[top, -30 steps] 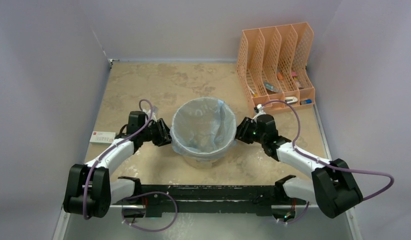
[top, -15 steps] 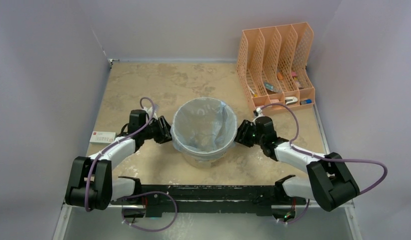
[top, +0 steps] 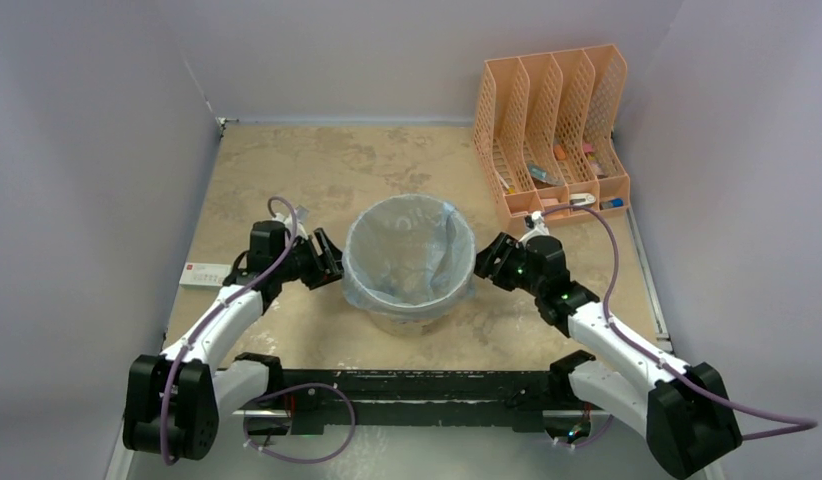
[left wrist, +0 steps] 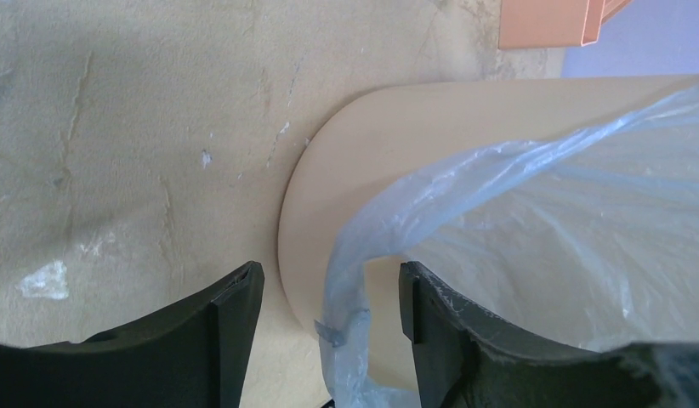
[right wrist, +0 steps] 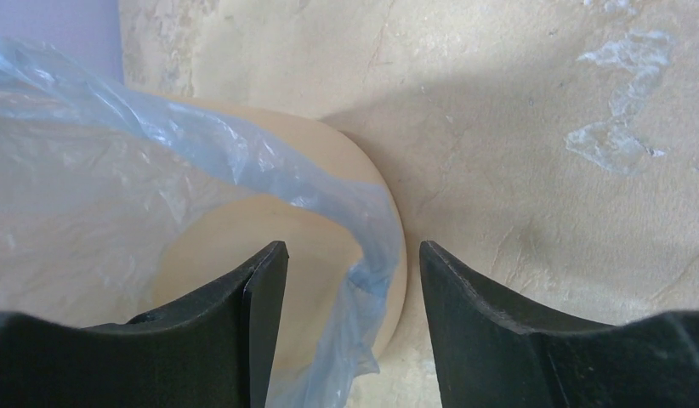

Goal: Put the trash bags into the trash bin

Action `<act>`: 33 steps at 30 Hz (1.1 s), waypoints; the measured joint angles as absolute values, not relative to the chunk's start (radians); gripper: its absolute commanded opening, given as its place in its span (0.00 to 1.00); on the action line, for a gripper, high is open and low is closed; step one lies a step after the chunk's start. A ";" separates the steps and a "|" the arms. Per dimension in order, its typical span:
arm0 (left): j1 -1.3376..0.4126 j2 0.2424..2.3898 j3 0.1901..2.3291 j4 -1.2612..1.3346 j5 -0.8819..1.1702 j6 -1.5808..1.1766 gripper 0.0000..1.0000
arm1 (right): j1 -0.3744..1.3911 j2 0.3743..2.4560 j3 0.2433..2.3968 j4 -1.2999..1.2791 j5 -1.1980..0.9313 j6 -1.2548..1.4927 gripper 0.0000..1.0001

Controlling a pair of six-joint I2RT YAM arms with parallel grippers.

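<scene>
High rear overview; both wrist cameras near bin [left wrist: 355, 153].

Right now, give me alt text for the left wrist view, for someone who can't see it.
The open left hand frames the edge of a pale-blue translucent trash bag draped over the side of the cream trash bin. Tan table lies to the left; an orange organizer shows at the top.
</scene>
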State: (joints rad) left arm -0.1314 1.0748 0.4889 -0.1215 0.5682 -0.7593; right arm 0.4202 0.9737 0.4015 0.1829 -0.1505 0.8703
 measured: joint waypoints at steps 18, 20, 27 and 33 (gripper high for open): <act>-0.131 0.910 0.401 -0.224 0.607 -0.828 0.49 | 0.418 1.029 0.325 0.195 -0.290 0.900 0.54; -0.131 0.913 0.388 -0.212 0.621 -0.834 0.45 | 0.417 1.042 0.325 0.213 -0.302 0.904 0.54; -0.129 0.990 0.366 -0.086 0.660 -0.899 0.43 | 0.405 1.072 0.319 0.265 -0.310 0.946 0.54; -0.129 1.110 0.394 0.034 0.649 -0.936 0.49 | 0.397 1.084 0.319 0.281 -0.294 0.995 0.57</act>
State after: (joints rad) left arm -0.1291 1.1103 0.3943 0.0341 0.6491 -0.9363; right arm 0.3973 1.0843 0.3195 0.2810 -0.2935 0.9947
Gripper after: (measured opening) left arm 0.456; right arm 0.549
